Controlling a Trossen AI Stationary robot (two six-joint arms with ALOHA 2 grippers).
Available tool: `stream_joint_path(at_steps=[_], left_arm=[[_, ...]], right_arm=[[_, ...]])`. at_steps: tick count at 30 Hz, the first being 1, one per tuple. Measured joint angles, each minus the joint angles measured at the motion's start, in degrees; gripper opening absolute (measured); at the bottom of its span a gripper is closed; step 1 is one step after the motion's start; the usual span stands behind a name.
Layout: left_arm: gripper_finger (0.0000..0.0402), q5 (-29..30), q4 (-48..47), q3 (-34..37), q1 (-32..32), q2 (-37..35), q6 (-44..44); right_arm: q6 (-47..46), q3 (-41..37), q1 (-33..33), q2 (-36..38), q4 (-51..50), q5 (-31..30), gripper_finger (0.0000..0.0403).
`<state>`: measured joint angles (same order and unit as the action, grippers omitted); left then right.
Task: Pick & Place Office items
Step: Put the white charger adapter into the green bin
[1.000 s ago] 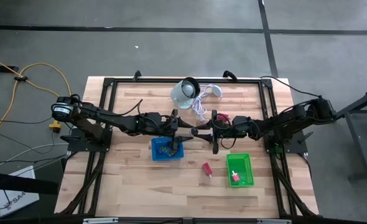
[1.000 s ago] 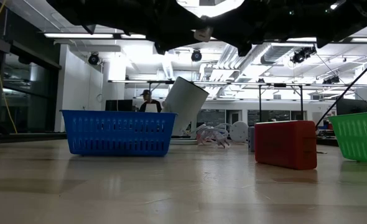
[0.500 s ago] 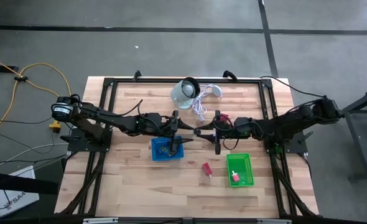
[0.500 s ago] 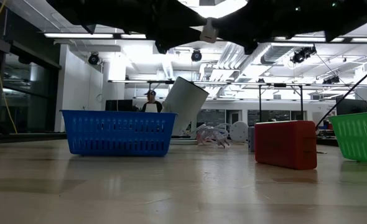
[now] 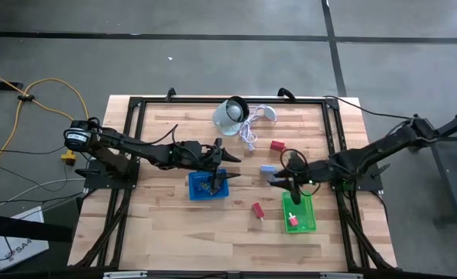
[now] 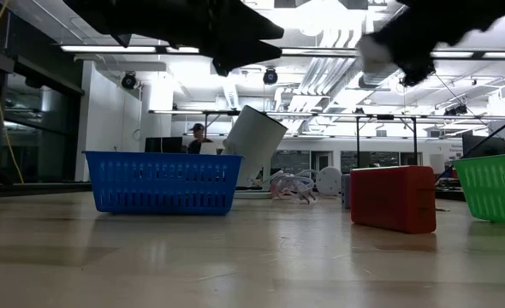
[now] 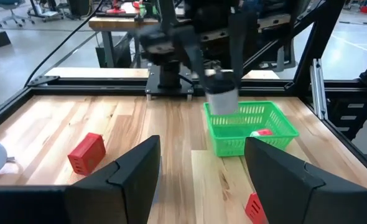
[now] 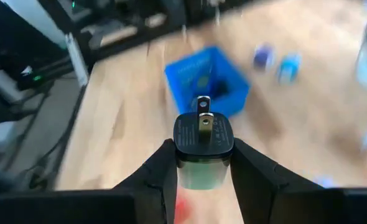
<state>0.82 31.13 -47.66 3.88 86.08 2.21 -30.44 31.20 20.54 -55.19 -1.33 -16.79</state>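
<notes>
On the pale wooden worktop (image 5: 166,225), framed by a black rail, the right pincer (image 8: 202,163) hangs above the table, still short of the green basket (image 5: 299,213), clamped on a small plug adapter (image 8: 203,146); the left pincer (image 7: 199,171) waits with fingers wide above the blue basket (image 5: 207,185). I judge the drop goes best if the arm lowers until the adapter sits within the mesh walls before letting go. The adapter is a stubby block, black-faced with two metal prongs and a paler body.
</notes>
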Motion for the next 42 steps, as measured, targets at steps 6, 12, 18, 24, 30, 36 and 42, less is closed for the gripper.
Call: stream_joint_path(at_steps=[6,12,18,24,30,36,42], left_arm=[[0.0227,0.01,-0.50,0.00,0.00,0.00,0.13],[0.0227,0.02,-0.48,0.00,0.00,0.00,0.14],[0.0227,0.07,-0.70,0.00,0.00,0.00,0.14],[0.0227,0.13,-0.70,0.00,0.00,0.00,0.14],[0.0227,0.13,-0.70,0.00,0.00,0.00,0.14],[0.0227,0.12,-0.68,0.00,0.00,0.00,0.14],[0.0227,0.12,-0.67,0.00,0.00,0.00,0.14]], right_arm=[[-19.15,-0.02,7.47,2.76,-11.47,2.30,0.0110],[-33.69,-0.02,13.79,2.33,-19.72,2.38,0.0110],[-43.13,-0.09,17.51,-0.39,-23.02,4.19,0.0110],[-48.63,-0.09,18.92,-5.10,-24.54,8.50,0.0110],[-50.99,-0.09,18.86,-10.08,-24.61,14.30,0.0110],[-51.00,-0.09,18.86,-12.34,-24.55,15.74,0.0130],[-50.53,-0.09,18.86,-12.41,-23.62,15.60,0.0160]])
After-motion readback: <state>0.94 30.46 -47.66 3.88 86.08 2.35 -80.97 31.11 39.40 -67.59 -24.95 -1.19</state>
